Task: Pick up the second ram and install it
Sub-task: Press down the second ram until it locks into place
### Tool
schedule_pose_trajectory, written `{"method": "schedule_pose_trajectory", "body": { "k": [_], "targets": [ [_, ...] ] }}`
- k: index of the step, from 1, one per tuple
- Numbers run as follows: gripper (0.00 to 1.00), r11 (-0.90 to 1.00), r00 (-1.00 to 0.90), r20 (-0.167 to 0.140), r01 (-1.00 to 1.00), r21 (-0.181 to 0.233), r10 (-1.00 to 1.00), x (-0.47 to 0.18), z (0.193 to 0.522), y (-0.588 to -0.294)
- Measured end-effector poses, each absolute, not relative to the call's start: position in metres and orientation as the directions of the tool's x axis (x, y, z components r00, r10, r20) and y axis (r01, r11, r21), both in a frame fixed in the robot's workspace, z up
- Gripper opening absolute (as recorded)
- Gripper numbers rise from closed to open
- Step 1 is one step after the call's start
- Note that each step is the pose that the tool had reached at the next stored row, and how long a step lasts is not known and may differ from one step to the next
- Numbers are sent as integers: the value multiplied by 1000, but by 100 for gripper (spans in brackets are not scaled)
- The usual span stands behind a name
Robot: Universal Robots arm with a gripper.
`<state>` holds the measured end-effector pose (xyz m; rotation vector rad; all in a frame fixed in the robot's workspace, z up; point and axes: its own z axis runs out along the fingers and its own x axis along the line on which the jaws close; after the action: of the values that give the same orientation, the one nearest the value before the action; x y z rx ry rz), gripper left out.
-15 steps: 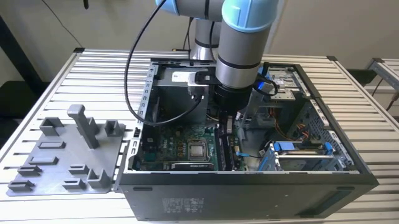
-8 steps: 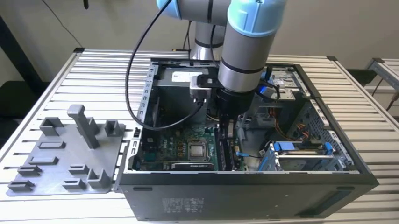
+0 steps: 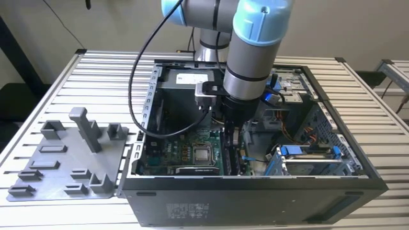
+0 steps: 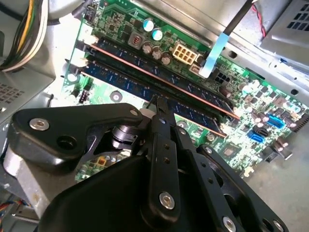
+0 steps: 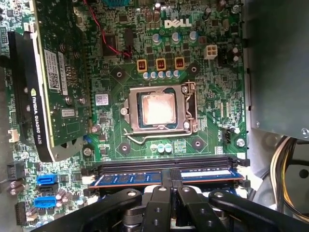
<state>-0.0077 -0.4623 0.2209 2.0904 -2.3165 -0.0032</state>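
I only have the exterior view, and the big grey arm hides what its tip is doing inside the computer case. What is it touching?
Observer: In the second wrist view, the black gripper has its fingers closed to a point, and the tips rest on the top edge of the second ram, a thin, long bluish memory stick with dark chips.
Operator: Is that stick loose or in the board?
Observer: In the first wrist view it stands on edge in a long slot of the green motherboard. I cannot tell whether it is fully seated.
Operator: Is there another stick?
Observer: Yes, a matching first stick stands parallel beside it in the neighbouring slot.
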Motion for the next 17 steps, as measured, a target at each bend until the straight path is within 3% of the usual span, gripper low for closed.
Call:
{"method": "schedule_pose_trajectory", "body": {
  "k": [4,17],
  "targets": [
    [11,103,-102,15,-995,18,-995,-8,220,-462],
    [11,102,-102,13,-995,17,-995,-8,266,-462]
  ]
}}
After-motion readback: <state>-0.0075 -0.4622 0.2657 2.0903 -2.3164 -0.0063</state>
